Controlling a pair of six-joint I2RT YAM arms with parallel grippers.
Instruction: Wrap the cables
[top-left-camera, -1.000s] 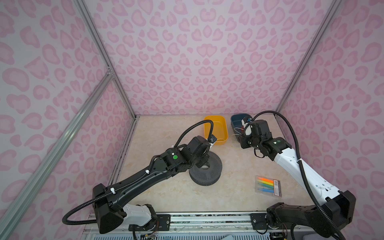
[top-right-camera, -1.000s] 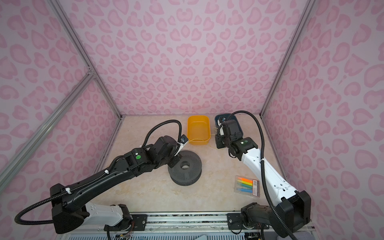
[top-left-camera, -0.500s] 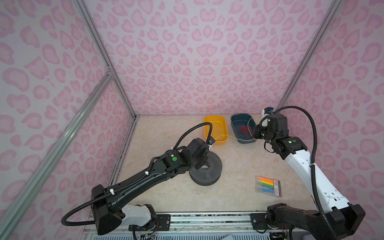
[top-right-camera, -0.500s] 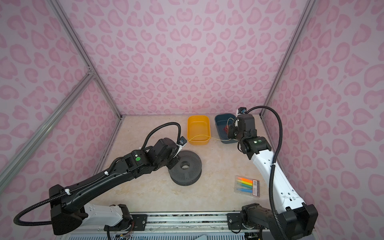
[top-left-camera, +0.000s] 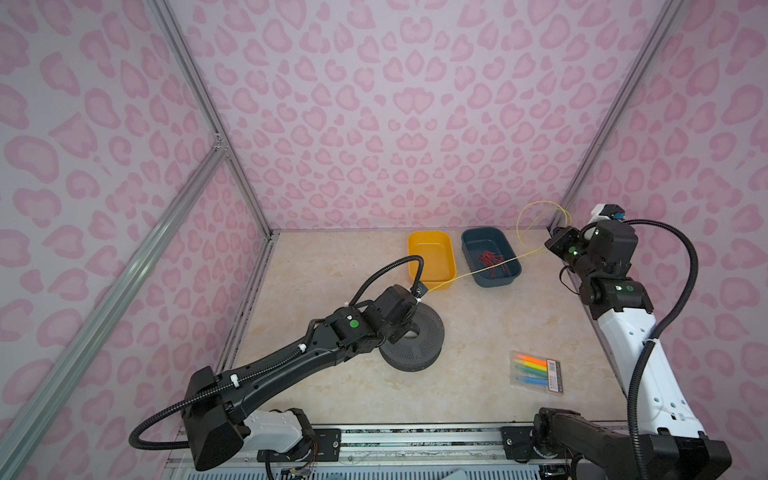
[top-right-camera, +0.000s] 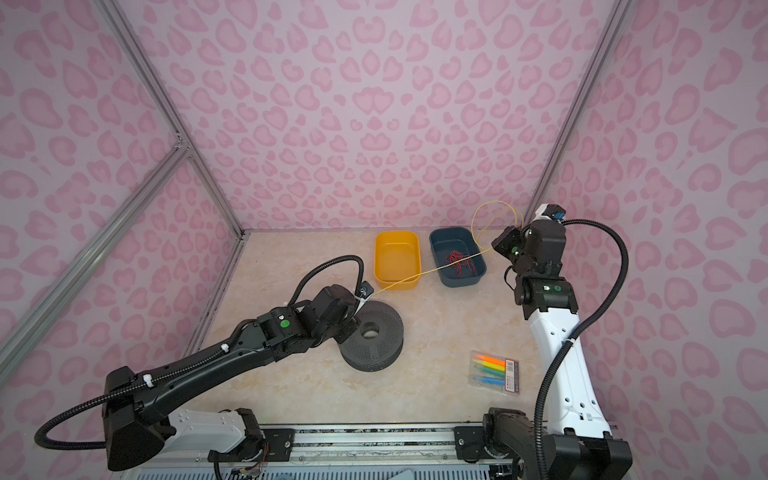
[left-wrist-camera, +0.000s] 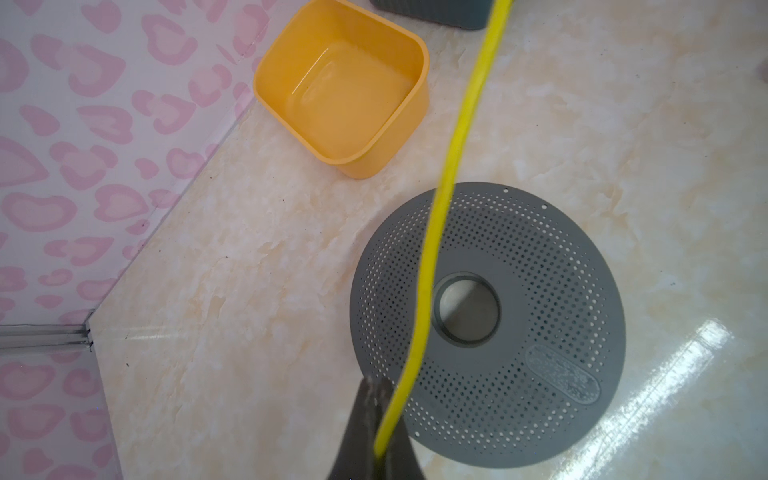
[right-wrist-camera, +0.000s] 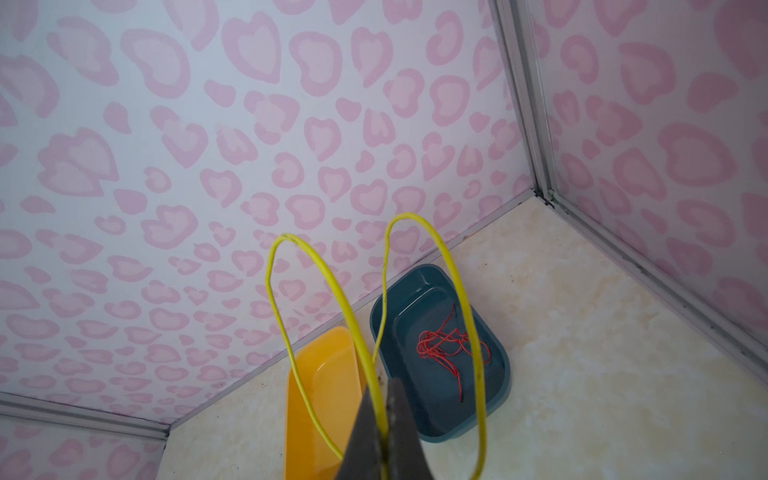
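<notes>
Marker pack (top-left-camera: 530, 370), label (top-left-camera: 552, 376) too small to read, yellow wire (top-left-camera: 478, 272) taut

Two robot arms reach over the table: one black arm (top-left-camera: 291, 365) and one white arm (top-left-camera: 640, 353). One grey perforated reel (top-left-camera: 419, 345) lies on the table. Behind the reel stand two open bins: one yellow bin (top-left-camera: 430, 257) and one dark blue bin (top-left-camera: 482, 245), holding one tangle of red wires (right-wrist-camera: 440, 343). One thin yellow wire (left-wrist-camera: 449, 166) leads away from beside the reel. Right of the reel lies one pack of coloured markers (top-left-camera: 536, 371), their number unclear.
</notes>
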